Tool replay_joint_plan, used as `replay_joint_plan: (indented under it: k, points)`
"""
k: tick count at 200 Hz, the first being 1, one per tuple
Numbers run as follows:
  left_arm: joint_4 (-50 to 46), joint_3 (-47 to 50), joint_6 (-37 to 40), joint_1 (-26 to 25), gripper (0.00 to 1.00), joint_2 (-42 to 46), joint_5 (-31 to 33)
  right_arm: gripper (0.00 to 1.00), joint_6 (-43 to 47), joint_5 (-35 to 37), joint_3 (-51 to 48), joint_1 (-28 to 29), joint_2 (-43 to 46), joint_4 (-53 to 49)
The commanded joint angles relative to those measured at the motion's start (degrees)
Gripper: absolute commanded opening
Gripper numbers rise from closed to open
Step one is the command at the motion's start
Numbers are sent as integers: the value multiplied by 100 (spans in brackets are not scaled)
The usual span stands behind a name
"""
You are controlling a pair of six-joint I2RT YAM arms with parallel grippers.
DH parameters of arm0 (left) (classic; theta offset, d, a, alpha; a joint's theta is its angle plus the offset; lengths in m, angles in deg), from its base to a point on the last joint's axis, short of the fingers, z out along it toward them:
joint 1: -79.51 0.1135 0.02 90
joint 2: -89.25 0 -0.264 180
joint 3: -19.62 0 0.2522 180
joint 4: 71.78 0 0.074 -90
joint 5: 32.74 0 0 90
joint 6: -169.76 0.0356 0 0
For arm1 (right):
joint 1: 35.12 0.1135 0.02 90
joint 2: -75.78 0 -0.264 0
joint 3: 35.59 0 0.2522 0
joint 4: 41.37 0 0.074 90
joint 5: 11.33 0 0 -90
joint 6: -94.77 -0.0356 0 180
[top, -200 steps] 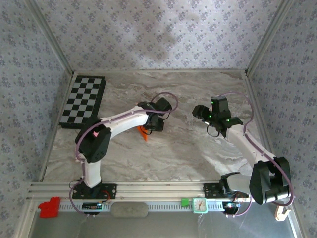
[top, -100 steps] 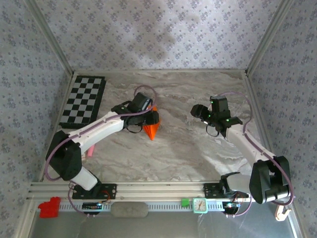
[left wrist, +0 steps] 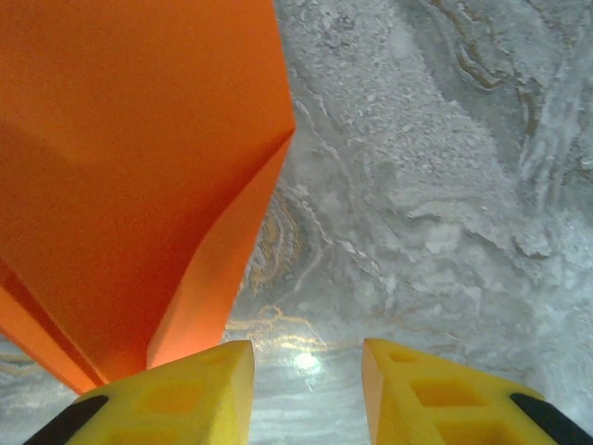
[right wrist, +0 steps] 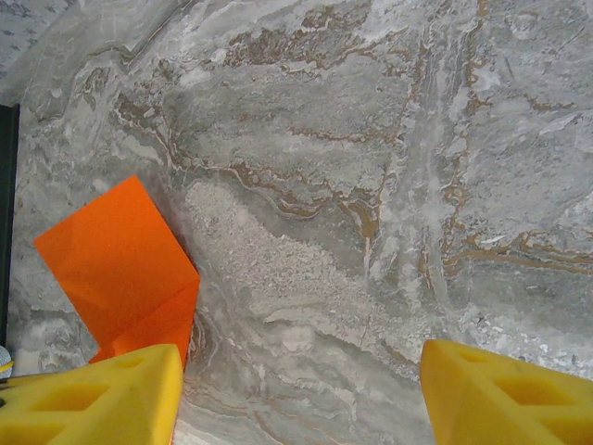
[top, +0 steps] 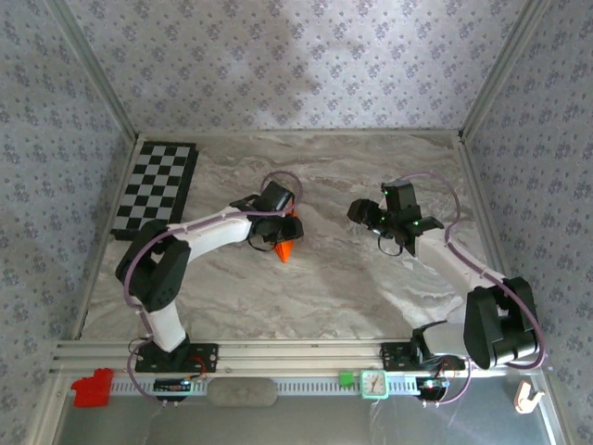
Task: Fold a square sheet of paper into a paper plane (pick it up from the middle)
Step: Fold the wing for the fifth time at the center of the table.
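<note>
Your left fingers (left wrist: 185, 394) stand parted and empty, with the half-folded paper (left wrist: 139, 185) just beside them, mid-tabletop (top: 352, 287). Bring the crease squarely between them before closing. Your right fingers (right wrist: 93, 399), wide apart and empty, can brace.

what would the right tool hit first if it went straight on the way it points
The right tool would likely meet bare marble table; the orange paper lies off to one side, depth unclear.

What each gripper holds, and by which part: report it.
Nothing. The left gripper has jaws apart, the orange paper beside them, not between; the right gripper stands open over the table.
</note>
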Motion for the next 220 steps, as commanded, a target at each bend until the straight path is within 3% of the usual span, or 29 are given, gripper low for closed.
replay_joint_plan:
  k: [1,176,220]
  points:
    - [-90,-272,55,41,36,-152,171,70,-30,-33,46,53,-95,48]
    - [-281,520,17,287,22,-309,687,70,95,-178,429,343,-563,-80]
    - [-21,827,356,308,16,-266,443,69,143,-242,611,546,-852,-99]
